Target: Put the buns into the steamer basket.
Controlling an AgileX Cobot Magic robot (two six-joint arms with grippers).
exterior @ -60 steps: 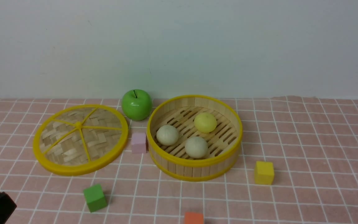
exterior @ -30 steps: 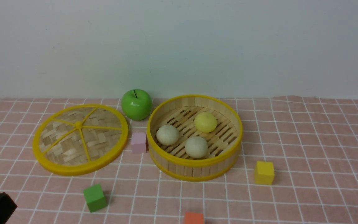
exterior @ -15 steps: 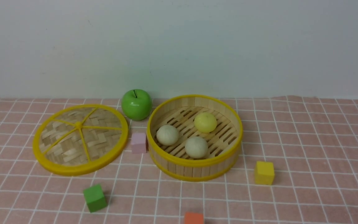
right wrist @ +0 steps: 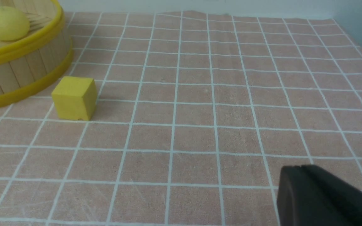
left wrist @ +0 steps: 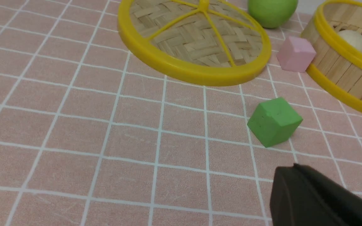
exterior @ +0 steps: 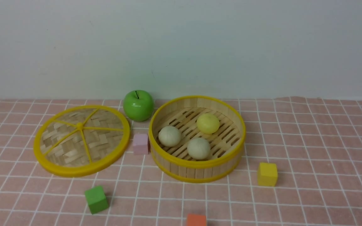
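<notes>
Although the front view takes in most of the table, the orange block is cut off at its near edge, and neither pincer shows there. In the left wrist view the lid, the apple and the steamer basket run out of the picture, and only part of the basket shows in the right wrist view.

The left pincer shows only as a dark, partly cut-off shape; it is closed, with no object visible at its tip. Of the right pincer just a similar dark piece is visible, so I cannot tell how far open it is; no object shows at that piece either.

All three buns sit inside the basket on its slatted floor: a cream bun on the left, another cream bun on the near side and the pale yellow bun on the far side. A pink block lies just left of the basket, with the apple beyond it and the lid farther left. The green block is near and left, the yellow block to the right. Pinkish cloth with a white grid covers the table, and a plain pale wall stands behind.
</notes>
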